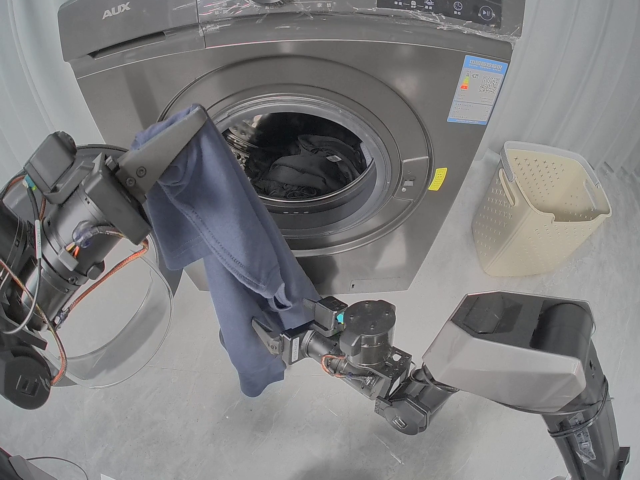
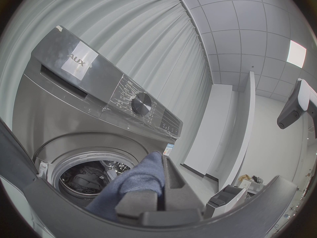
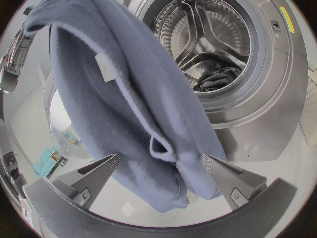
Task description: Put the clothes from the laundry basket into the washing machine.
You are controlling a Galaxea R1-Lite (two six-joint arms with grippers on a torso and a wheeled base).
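A blue garment point(image 1: 227, 235) hangs from my left gripper point(image 1: 193, 120), which is shut on its top edge just left of the washing machine's open drum point(image 1: 307, 155). In the left wrist view the fingers point(image 2: 171, 182) pinch the blue cloth point(image 2: 138, 179). Lower down, my right gripper point(image 1: 277, 321) stands open around the garment's lower part. The cloth point(image 3: 132, 99) hangs between its two spread fingertips point(image 3: 115, 159). Dark clothes point(image 1: 307, 165) lie inside the drum. The cream laundry basket point(image 1: 513, 168) stands on the floor to the machine's right, and I see nothing inside it.
The machine's clear round door point(image 1: 113, 328) is swung open at the lower left, behind my left arm. Grey floor lies free in front of the machine. Pale curtains hang behind it.
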